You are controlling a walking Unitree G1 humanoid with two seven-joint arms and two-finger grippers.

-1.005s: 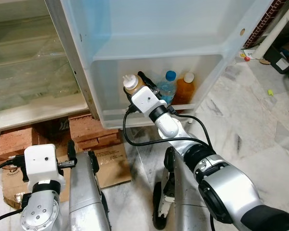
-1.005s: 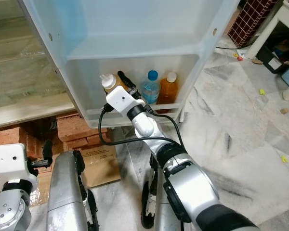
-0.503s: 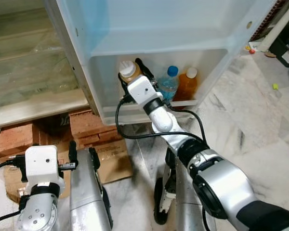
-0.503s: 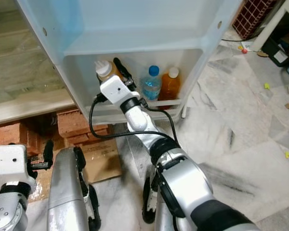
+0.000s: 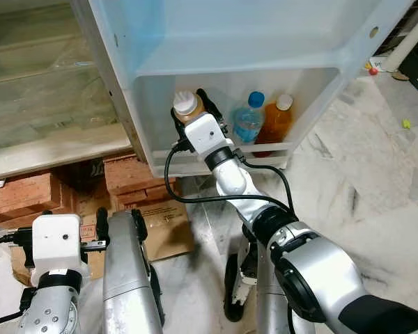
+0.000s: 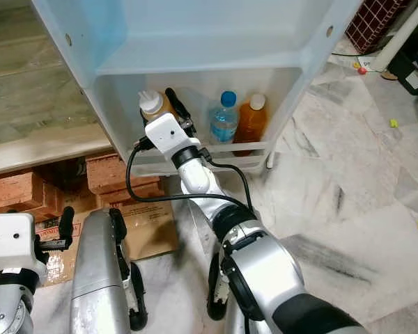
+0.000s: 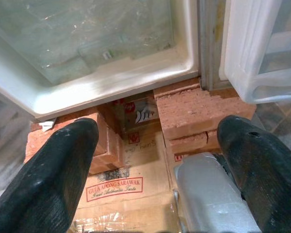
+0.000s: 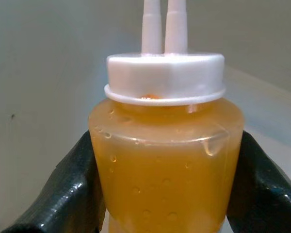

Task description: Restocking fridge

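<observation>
1. Fridge door (image 5: 265, 35): one, white, swung open in front of you, with one bin (image 5: 216, 163) at its foot.
2. Bottles in that bin: three, standing in a row.
   - One squeeze bottle (image 8: 165, 160) of amber sauce with a white nozzle cap, at the left end of the row; in the head view it sits at (image 5: 186, 108).
   - One clear water bottle (image 5: 249, 122) with a blue cap, in the middle.
   - One orange juice bottle (image 5: 277, 122) with a white cap, at the right end, just beside the water bottle.
3. Right pincer (image 5: 195, 115): one, reached into the bin. Your two black fingers (image 8: 72, 189) are clamped on the squeeze bottle, one on each side of its body below the cap.
4. Left pincer (image 7: 157, 170): one, hanging low at your left over the floor. Its two fingers (image 7: 48, 179) stand wide apart and hold nothing.
5. Fridge body (image 5: 49, 90): one, at the far left, with glass shelves visible inside and a white lower sill (image 7: 102, 87).
6. Bricks (image 5: 136, 177): several red ones stacked under the fridge; you cannot count them exactly.
7. Cardboard box (image 7: 131, 184): one, flattened, printed in red, lying on the floor near the bricks.
8. Floor (image 5: 376, 202): pale marble tiles, with a few small scraps of litter at the far right.
</observation>
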